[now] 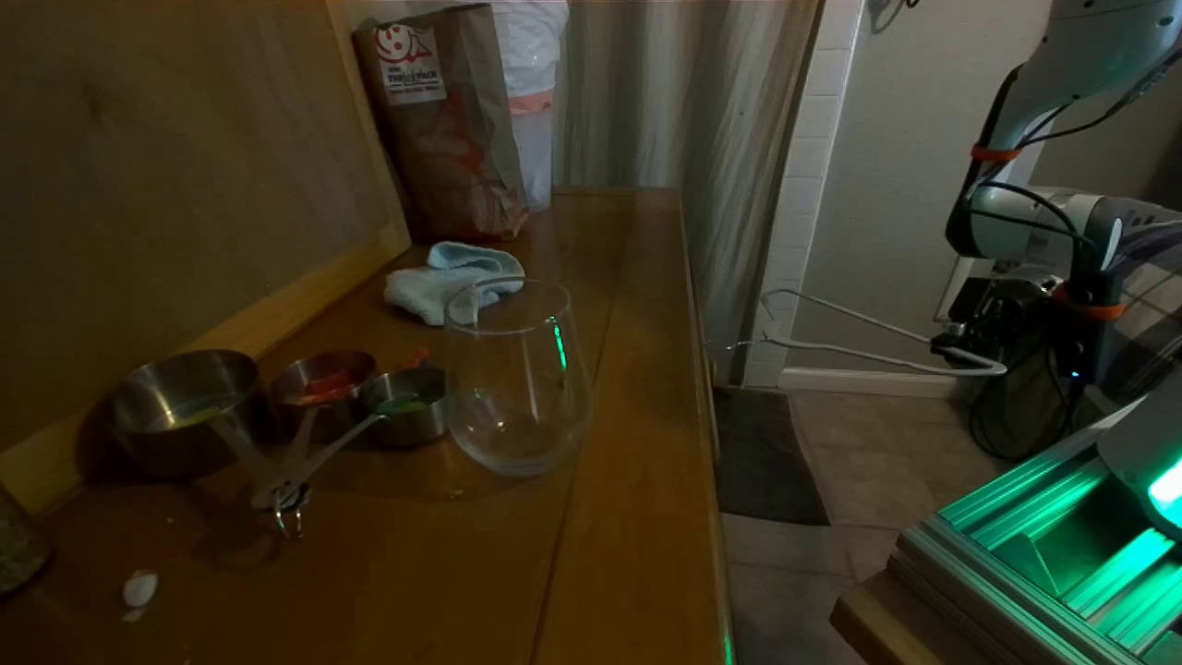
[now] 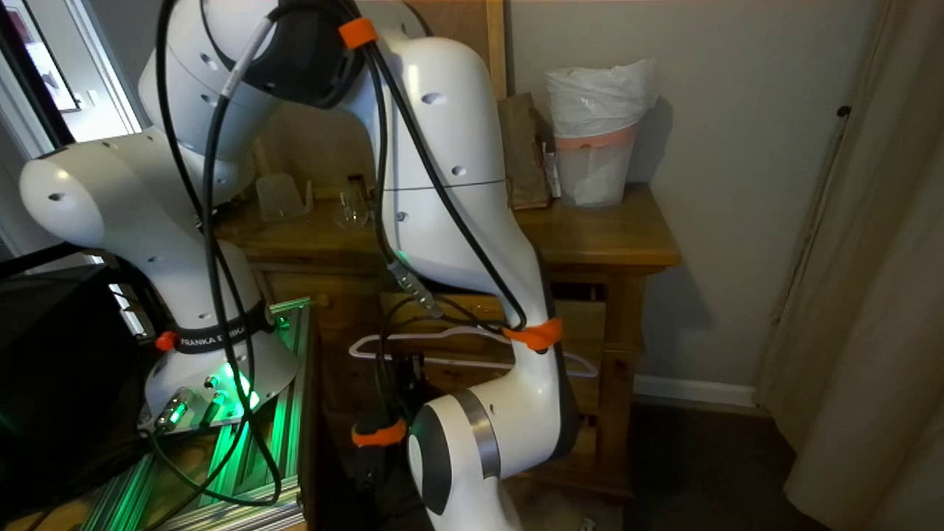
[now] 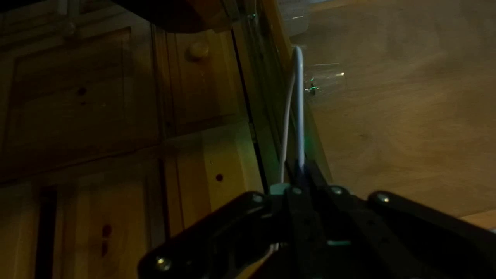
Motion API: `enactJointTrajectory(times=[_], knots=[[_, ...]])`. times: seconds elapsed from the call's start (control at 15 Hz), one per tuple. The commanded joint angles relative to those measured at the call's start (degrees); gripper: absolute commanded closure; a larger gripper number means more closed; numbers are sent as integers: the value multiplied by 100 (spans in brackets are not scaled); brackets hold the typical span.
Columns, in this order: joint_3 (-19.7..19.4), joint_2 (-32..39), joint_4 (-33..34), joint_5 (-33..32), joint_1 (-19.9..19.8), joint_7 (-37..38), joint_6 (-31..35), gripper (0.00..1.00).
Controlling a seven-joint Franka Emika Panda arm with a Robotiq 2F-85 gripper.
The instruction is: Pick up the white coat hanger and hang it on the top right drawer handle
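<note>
My claw [image 3: 304, 175] grips the white coat hanger [image 3: 300, 104] in front of the drawers [image 2: 582, 317]. I read "FRANKA" on the arm base [image 2: 199, 341] and "THE" and "PACK" on the paper bag [image 1: 452, 139] standing on the tabletop [image 1: 637, 517].

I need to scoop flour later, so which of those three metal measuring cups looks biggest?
The leftmost cup in an exterior view: it looks clearly wider and deeper than the middle cup and the rightmost cup.

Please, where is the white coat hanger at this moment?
The white coat hanger is held in the gripper; in the wrist view it extends upward, slightly right of centre, the clear glass appearing just to its right.
</note>
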Motion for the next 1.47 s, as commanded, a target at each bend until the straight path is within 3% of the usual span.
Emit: enactJointTrajectory(times=[0.0, 0.87, 1.4], knots=[[65, 217, 218, 189, -113, 148, -52, 99], [63, 804, 611, 388, -167, 633, -136, 99], [-30, 784, 458, 659, -267, 1286, -456, 99]])
